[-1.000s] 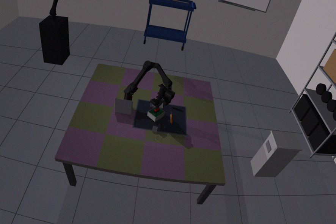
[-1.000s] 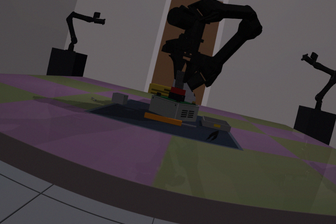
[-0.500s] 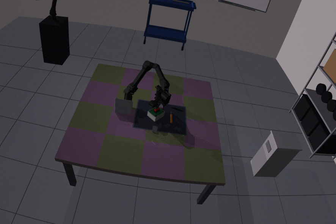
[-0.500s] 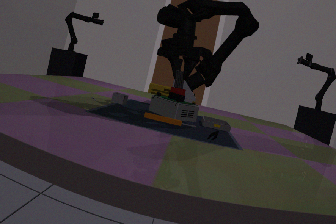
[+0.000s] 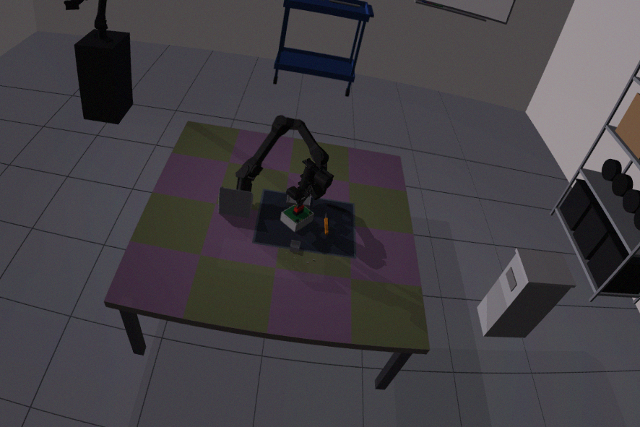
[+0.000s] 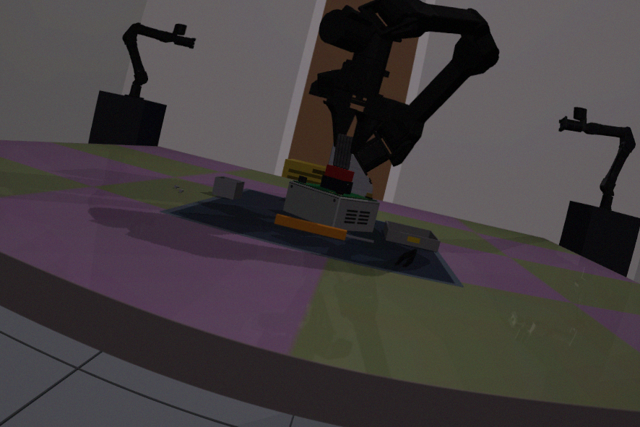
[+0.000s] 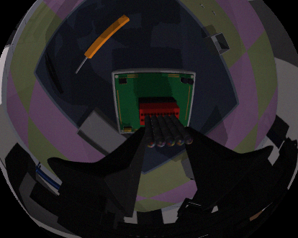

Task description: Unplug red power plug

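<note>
The red power plug [image 5: 299, 208] [image 6: 339, 173] [image 7: 159, 109] sits on its black socket [image 6: 336, 184] [image 7: 157, 100], with several dark cables rising from it. The socket is on the green circuit board [image 7: 128, 100] in a white housing [image 6: 311, 204] [image 5: 288, 220]. My gripper [image 5: 300, 204] [image 6: 349, 144] [image 7: 164, 131] is shut on the plug from above, its fingertips on either side at the cable end. The exact contact is partly hidden by the cables. The grey tray [image 6: 396, 235] [image 7: 99, 129] lies beside the housing and has a yellow label; nothing red shows in it.
An orange-handled tool [image 5: 326, 225] [image 6: 309, 227] [image 7: 106, 37] lies beside the housing on the dark mat [image 5: 342, 246] [image 6: 240, 218]. A small grey box [image 5: 295, 244] [image 6: 227, 187] [image 7: 220, 43] is at the mat's edge. A black item [image 6: 407, 258] [image 7: 54, 74] lies near the tray. A grey panel [image 5: 235, 202] stands near the arm's base.
</note>
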`<state>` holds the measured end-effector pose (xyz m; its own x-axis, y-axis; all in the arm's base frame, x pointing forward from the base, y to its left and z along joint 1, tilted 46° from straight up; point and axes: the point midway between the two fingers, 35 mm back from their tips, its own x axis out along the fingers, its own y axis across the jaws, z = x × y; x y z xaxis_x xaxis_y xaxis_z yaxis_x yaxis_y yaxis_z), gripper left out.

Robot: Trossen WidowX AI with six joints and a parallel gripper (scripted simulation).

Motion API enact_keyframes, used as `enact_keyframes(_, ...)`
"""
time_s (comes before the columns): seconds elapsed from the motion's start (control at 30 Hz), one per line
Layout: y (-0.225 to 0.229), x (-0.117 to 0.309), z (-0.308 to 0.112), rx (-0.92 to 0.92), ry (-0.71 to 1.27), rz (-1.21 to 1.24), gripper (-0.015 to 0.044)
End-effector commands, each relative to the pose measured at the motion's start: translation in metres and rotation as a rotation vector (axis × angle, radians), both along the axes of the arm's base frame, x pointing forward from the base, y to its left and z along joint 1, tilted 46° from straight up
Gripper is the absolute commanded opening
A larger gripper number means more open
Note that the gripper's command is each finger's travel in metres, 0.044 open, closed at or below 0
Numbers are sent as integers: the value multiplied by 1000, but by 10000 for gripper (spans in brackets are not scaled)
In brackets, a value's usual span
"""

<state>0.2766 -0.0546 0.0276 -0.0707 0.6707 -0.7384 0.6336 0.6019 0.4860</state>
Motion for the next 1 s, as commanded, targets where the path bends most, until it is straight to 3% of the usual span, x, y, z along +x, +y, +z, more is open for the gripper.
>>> enact_keyframes(0.0,-12,-3,4,48,-52,-55,0)
enact_keyframes(0.27,-21,-12,-2,164,-119,-125,0)
enact_keyframes(0.5,-15,-4,6,58,-58,-61,0)
enact_keyframes(0.97,-14,-4,4,58,-58,-61,0)
